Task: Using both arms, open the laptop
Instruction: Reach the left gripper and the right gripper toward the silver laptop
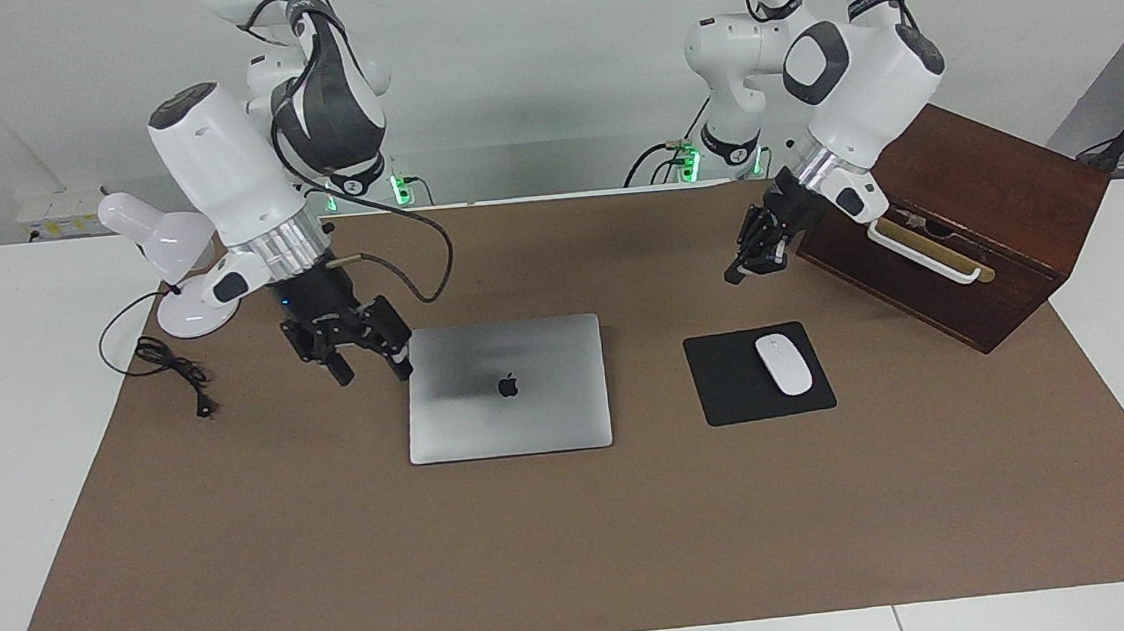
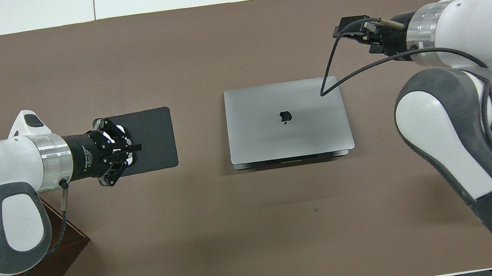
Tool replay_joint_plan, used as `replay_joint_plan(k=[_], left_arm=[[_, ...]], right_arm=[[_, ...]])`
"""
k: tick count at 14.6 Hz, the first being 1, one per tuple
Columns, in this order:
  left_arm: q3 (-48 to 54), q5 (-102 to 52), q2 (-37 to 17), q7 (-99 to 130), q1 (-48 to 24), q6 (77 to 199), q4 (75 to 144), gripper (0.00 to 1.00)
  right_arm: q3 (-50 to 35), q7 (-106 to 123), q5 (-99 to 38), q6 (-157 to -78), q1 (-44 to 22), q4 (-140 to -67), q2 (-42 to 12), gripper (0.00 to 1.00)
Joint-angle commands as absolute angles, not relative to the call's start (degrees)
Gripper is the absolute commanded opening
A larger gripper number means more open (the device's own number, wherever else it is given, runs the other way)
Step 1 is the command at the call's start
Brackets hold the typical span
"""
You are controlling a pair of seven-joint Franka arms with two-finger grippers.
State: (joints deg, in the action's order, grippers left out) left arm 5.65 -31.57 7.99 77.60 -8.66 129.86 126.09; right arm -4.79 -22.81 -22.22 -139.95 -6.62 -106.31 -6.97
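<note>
The slim silver-grey rectangular laptop [image 1: 507, 388] lies flat and closed at the middle of the brown table mat [image 1: 581, 555], lid up, with the dark apple logo centred on it. Its long axis runs along the table from one arm's end toward the other, and the edge showing a thin seam and notch faces the robots. The right arm's black two-finger gripper [image 1: 372, 371] hangs well above the mat beside the laptop's corner nearest the robots at the right arm's end; its fingers stand apart and hold nothing, and neither fingertip touches the lid. A black cable loops from the right wrist over the lid in the overhead view. The left arm's black gripper [image 1: 741, 271] is raised over the mat between the laptop and a dark brown wooden box [image 1: 976, 223]; its fingertips are closed together and it holds nothing. Beside the laptop toward the left arm's end lies a flat black rectangular mouse pad [image 1: 728, 383] with a white oval mouse [image 1: 784, 364] on it; in the overhead view the left gripper covers the mouse. The wooden box, with a white bar handle, stands nearer the robots at that end. Toward the right arm's end stand a white desk lamp [image 1: 166, 256] and its loose black cord [image 1: 170, 371].
</note>
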Motion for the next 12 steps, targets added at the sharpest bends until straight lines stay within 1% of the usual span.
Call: replay_joint_plan(k=[1, 3, 5, 7, 8, 10, 12], left_arm=[[4.92, -35.48, 9.76, 86.37, -11.5, 140.06, 132.52, 0.0], [5.01, -39.27, 9.49, 87.98, -12.65, 142.91, 134.47, 0.0], [5.01, -45.66, 9.49, 87.98, -14.23, 143.26, 136.22, 0.0], [4.92, -53.31, 8.62, 88.07, -14.59, 143.7, 136.75, 0.0], [4.92, -58.13, 7.05, 87.98, -14.76, 144.66, 137.02, 0.0], [5.01, -63.26, 4.93, 87.8, -20.53, 151.75, 138.24, 0.0], [5.01, -67.13, 3.44, 87.11, -24.68, 157.83, 139.13, 0.0]], right_arm=[[-5.45, -27.59, -29.33, -149.38, -9.48, -110.99, -6.77, 1.0], [-5.71, -27.69, -36.09, -155.71, -11.85, -114.07, -6.51, 1.0], [-7.63, -27.69, -42.51, -159.94, -12.66, -116.62, -5.89, 1.0], [-9.75, -28.82, -48.57, -162.85, -13.18, -119.08, -4.58, 1.0], [-10.1, -29.7, -50.08, -163.47, -13.71, -120.83, -3.61, 1.0], [-12.12, -30.85, -50.89, -165.32, -13.71, -125.75, -1.07, 1.0], [-12.48, -33.3, -51.24, -164.8, -13.71, -130.32, 2.27, 1.0]])
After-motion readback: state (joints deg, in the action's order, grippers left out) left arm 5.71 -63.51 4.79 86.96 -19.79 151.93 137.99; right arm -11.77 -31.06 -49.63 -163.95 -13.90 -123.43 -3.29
